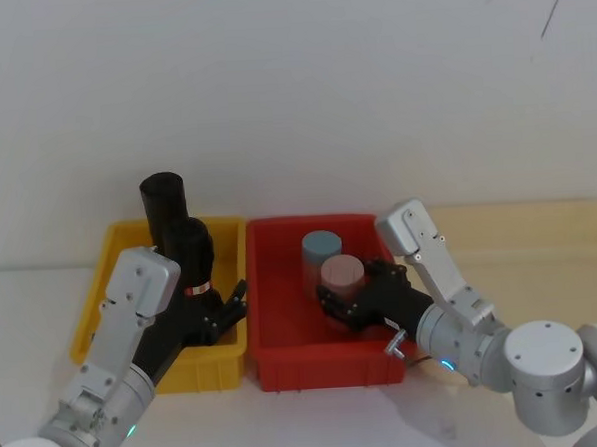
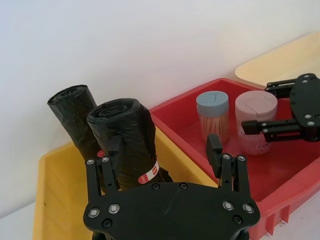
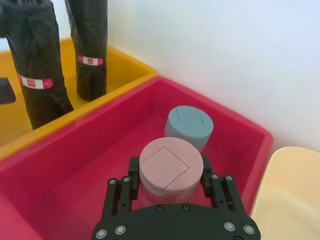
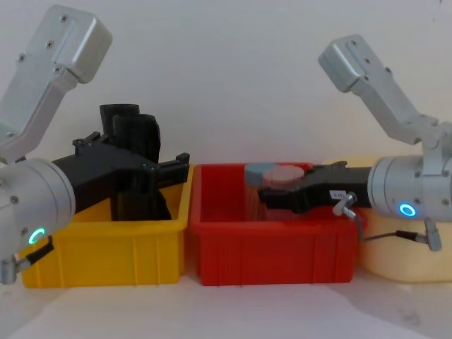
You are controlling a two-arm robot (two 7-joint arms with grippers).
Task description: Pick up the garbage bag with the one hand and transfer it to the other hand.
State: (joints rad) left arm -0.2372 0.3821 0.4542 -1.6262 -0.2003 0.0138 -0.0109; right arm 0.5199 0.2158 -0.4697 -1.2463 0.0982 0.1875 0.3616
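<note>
Pre-grasp, judging from the layout. Seeing the garbage bag upright in the yellow bin, not lifted. Seeing the left gripper above that bin's rim, spread wide with the bag beyond the fingertips, close to one, clear of the other; no clamp. Reading the right gripper as parked at the pink-lidded jar in the red bin; can't tell whether clenched or released there, hard to judge from these angles.

Done: approach only. Left to do: close on the bag, lift it out, carry it across, move the right gripper off the jar and onto the bag, let go with the left.

Counting: two black rolls (the bag plus a second roll just behind, possibly touching), three bins side by side, two jars (pink-lidded, blue-lidded jar), two grippers.
</note>
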